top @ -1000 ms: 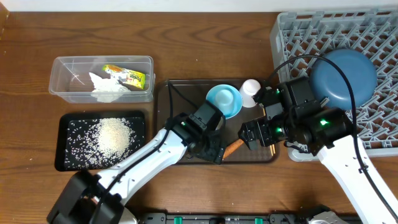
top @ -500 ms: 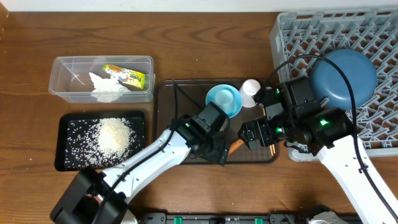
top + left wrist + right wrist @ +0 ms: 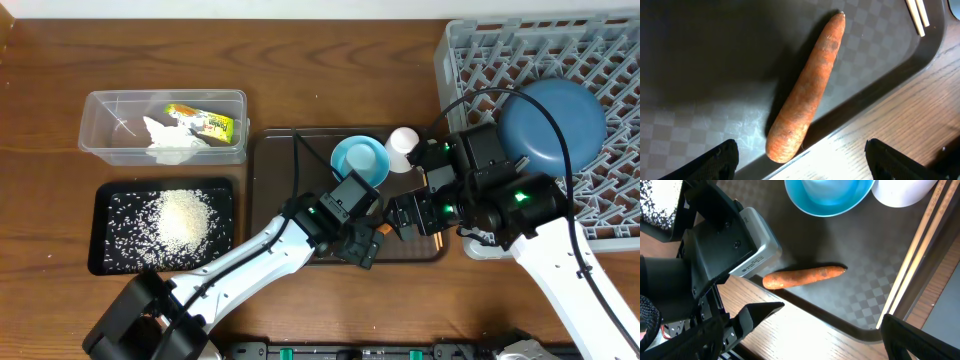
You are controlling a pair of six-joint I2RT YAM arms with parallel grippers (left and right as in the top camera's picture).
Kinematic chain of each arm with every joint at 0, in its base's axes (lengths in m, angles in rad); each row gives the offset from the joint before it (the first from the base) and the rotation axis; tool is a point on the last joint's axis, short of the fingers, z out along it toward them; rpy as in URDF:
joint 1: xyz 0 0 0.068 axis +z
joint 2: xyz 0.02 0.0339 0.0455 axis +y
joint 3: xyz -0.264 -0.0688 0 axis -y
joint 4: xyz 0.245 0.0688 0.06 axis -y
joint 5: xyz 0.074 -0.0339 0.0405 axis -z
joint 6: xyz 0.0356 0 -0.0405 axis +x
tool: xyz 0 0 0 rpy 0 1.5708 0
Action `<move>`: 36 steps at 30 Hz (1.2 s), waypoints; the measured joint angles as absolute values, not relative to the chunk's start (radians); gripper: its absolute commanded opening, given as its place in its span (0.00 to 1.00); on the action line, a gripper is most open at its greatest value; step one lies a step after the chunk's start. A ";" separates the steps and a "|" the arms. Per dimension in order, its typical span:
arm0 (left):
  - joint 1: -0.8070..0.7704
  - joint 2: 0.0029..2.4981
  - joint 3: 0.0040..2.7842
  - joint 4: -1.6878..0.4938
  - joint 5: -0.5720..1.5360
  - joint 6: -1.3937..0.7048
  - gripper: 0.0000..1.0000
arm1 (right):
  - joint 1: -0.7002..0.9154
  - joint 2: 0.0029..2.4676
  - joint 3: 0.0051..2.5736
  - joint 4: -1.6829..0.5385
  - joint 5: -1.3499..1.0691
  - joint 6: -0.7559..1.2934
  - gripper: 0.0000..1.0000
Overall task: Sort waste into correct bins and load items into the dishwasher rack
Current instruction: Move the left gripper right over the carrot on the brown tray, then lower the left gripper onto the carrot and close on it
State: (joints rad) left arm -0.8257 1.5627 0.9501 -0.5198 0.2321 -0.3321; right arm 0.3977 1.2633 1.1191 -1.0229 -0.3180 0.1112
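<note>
An orange carrot piece lies on the brown serving tray by its front rim. My left gripper hovers open just above the carrot's thick end, a finger on each side, not touching it. In the overhead view the left gripper covers most of the carrot. My right gripper stands open over the tray's right part, to the right of the carrot, holding nothing. Chopsticks lie along the tray's right side.
A light-blue bowl and a white cup stand at the tray's back. The dark-blue bowl sits upside down in the grey rack. Tissue and wrapper lie in the clear tub; rice fills the black tray.
My left gripper has slid to the right along the tray's front, coming over the carrot. The right arm has stayed where it was.
</note>
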 measured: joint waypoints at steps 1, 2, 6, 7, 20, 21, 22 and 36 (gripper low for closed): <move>-0.826 1.563 0.949 -0.518 0.232 -0.332 0.84 | 0.398 1.263 1.119 -1.023 -0.318 0.111 0.99; -0.826 1.563 0.948 -0.517 0.232 -0.332 0.84 | 0.398 1.263 1.119 -1.023 -0.318 0.111 0.99; -0.826 1.563 0.947 -0.516 0.231 -0.332 0.84 | 0.398 1.263 1.119 -1.023 -0.318 0.111 0.99; -0.826 1.563 0.947 -0.516 0.231 -0.332 0.84 | 0.398 1.263 1.119 -1.023 -0.318 0.111 0.99; -0.826 1.619 0.947 -0.493 0.229 -0.332 0.84 | 0.398 1.263 1.119 -1.023 -0.318 0.111 0.99; -0.826 1.631 0.947 -0.485 0.229 -0.332 0.84 | 0.398 1.263 1.119 -1.023 -0.318 0.111 0.99; -0.826 1.642 0.946 -0.476 0.229 -0.332 0.84 | 0.398 1.263 1.119 -1.023 -0.318 0.111 0.99; -0.826 1.716 0.942 -0.443 0.194 -0.333 0.74 | 0.398 1.263 1.119 -1.024 -0.315 0.111 0.99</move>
State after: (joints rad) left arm -0.8257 1.7161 0.9421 -0.4427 0.1944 -0.3328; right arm 0.3977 1.2633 1.1191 -1.0237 -0.3145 0.1112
